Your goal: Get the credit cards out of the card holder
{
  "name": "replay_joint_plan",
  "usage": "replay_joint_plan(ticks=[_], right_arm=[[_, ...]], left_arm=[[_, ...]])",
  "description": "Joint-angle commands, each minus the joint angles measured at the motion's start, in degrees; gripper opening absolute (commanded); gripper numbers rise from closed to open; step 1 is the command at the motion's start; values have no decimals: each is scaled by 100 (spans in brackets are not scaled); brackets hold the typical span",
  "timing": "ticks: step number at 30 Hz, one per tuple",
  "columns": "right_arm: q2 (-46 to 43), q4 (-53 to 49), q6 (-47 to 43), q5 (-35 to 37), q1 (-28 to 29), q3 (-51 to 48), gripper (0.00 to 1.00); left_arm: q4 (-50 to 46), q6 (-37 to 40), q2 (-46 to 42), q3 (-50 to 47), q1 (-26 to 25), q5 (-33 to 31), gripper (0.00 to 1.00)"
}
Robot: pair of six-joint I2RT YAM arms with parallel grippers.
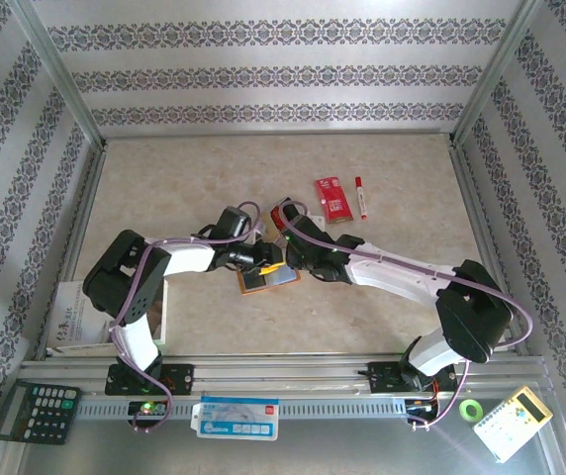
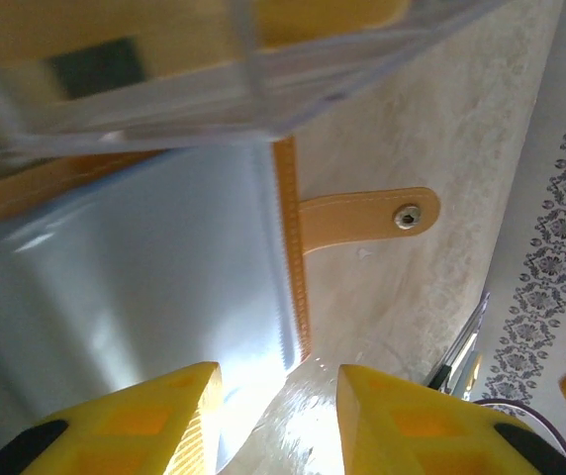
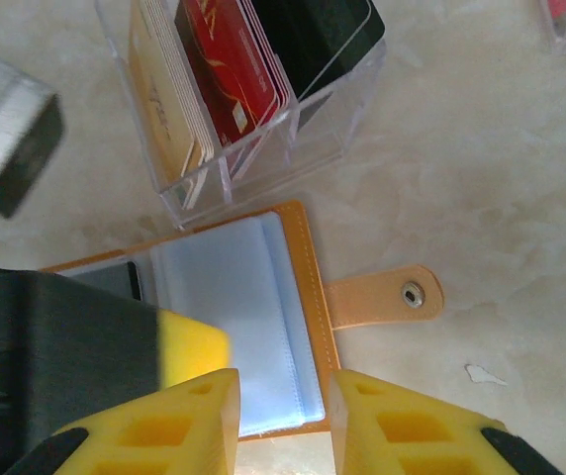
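The orange card holder (image 3: pixel 308 297) lies open on the table, its grey-blue pockets (image 3: pixel 229 317) up and its snap tab (image 3: pixel 387 297) pointing right. A dark card (image 3: pixel 125 282) shows in a pocket on the left. Tan, red and black credit cards (image 3: pixel 229 64) stand in a clear box (image 3: pixel 263 168) just beyond the holder. My right gripper (image 3: pixel 283 386) hovers open over the holder's near right corner. My left gripper (image 2: pixel 281 381) is open too, one finger over the pocket (image 2: pixel 144 297), the other over bare table. In the top view both grippers meet at the holder (image 1: pixel 263 282).
A red packet (image 1: pixel 330 198) and a red-capped marker (image 1: pixel 362 196) lie further back on the right. A calculator (image 1: pixel 36 408), a green tape roll (image 1: pixel 472 409) and a small yellow device (image 1: pixel 514 423) sit by the near rail. Papers (image 1: pixel 70 317) lie at the left.
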Motion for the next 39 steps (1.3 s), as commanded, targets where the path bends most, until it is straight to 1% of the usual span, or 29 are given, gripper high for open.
replay_joint_plan(ticks=[1, 6, 9, 12, 15, 18, 23, 27, 32, 36, 39], right_arm=[[-180, 115, 142, 184, -46, -166, 31], [-249, 168, 148, 194, -57, -249, 31], [-259, 225, 101, 137, -55, -253, 31], [-274, 458, 48, -15, -72, -295, 32], [-188, 1109, -73, -696, -167, -471, 33], [-1, 1503, -110, -1232, -215, -491, 34], [524, 1906, -154, -2131, -251, -263, 35], [1169, 1947, -149, -2713, -256, 149, 36], [1660, 1884, -102, -2826, -261, 483, 34], [1911, 1621, -33, -2606, -261, 678, 33], [2030, 1387, 178, -2335, -261, 719, 32]], left_arm=[[169, -57, 94, 176, -149, -252, 36], [-406, 263, -204, 149, -167, -685, 36], [-769, 410, -687, 130, -135, -887, 36], [-969, 368, -1251, -45, 19, -1139, 39], [-1142, 278, -1790, -351, 286, -1423, 44], [-1198, 140, -2238, -764, 651, -1598, 48], [-1193, -156, -2670, -1341, 1237, -1538, 52], [-1083, -239, -2672, -1497, 1336, -1433, 53], [-798, -349, -2514, -1584, 1333, -1249, 52], [-672, -339, -2354, -1558, 1333, -1082, 51], [-636, -325, -2280, -1552, 1341, -1023, 50]])
